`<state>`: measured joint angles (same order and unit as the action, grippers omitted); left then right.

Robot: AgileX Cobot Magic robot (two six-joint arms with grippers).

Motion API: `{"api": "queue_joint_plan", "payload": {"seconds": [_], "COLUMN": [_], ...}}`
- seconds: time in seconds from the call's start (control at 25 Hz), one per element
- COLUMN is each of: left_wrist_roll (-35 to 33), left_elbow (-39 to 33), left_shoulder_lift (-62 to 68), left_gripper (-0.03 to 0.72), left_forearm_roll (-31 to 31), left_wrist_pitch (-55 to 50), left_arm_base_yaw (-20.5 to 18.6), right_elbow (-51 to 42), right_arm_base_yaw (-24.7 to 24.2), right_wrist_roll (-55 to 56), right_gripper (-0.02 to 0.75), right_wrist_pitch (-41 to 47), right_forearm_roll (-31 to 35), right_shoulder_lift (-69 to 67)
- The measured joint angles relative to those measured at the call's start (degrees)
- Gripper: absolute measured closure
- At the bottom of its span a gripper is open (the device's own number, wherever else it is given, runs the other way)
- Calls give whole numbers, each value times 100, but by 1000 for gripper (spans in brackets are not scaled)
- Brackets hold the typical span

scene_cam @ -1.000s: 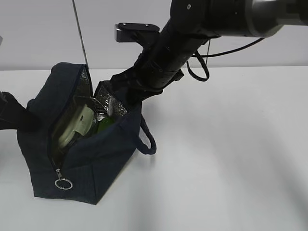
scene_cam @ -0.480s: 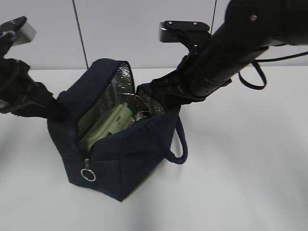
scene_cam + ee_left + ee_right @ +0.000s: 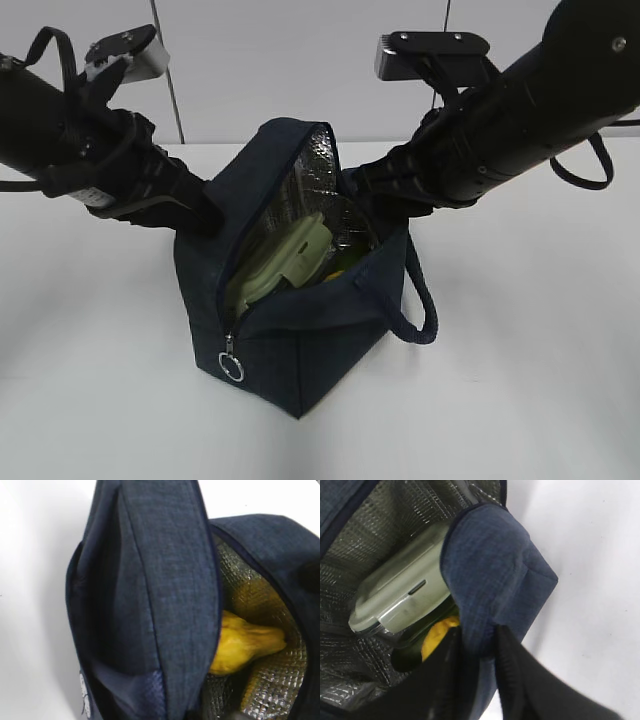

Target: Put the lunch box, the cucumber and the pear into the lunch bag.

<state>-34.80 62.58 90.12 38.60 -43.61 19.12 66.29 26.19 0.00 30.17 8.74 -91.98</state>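
The dark navy lunch bag (image 3: 300, 330) stands open on the white table, foil lining showing. Inside it the lunch box (image 3: 290, 255) with its sage-green lid leans on edge, and a bit of green cucumber (image 3: 335, 266) shows beside it. The yellow pear (image 3: 240, 645) lies against the lining and also shows under the box in the right wrist view (image 3: 437, 632). My right gripper (image 3: 480, 650) is shut on the bag's right rim fabric. My left gripper (image 3: 205, 215) meets the bag's left wall, with a fabric fold running into it. Its fingers are hidden in the left wrist view.
The silver ring zip pull (image 3: 232, 368) hangs at the bag's front corner. The loop handle (image 3: 420, 305) droops on the bag's right side. Both black arms reach in from the upper left and upper right. A white wall stands behind the table.
The bag has shifted right and stands more upright. The left arm has come into view and moved right with the bag's left wall. The right arm has moved right with the bag rim.
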Motion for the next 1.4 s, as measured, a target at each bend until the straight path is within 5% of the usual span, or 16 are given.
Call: {"api": "queue_joint_plan", "payload": {"seconds": [0.12,0.24,0.52,0.84,1.08,1.4], "left_wrist_roll": [6,23,23,-306,-333,-333], "left_elbow": [0,0,-266,-1354,-1436,-1436], "left_shoulder_lift": [0,-84,-948,-2095,-2250,-2250], "left_gripper": [423,347,327,327,328,343], "left_forearm_roll": [0,5,16,39,83,96], "left_wrist_pitch": [-4,3,851,1961,2057,1957], "left_arm_base_yaw": [0,0,0,0,0,0], "right_elbow": [0,0,-171,-1771,-1906,-2005], "right_arm_base_yaw": [0,0,0,168,168,242], "right_wrist_roll": [0,0,-31,-134,-134,-148], "right_gripper": [338,262,249,249,248,248], "right_wrist_pitch": [-90,-116,-526,-2462,-3195,-3017], "right_forearm_roll": [-112,-193,-303,-324,-324,-593], "right_shoulder_lift": [0,84,728,2072,2117,2142]}}
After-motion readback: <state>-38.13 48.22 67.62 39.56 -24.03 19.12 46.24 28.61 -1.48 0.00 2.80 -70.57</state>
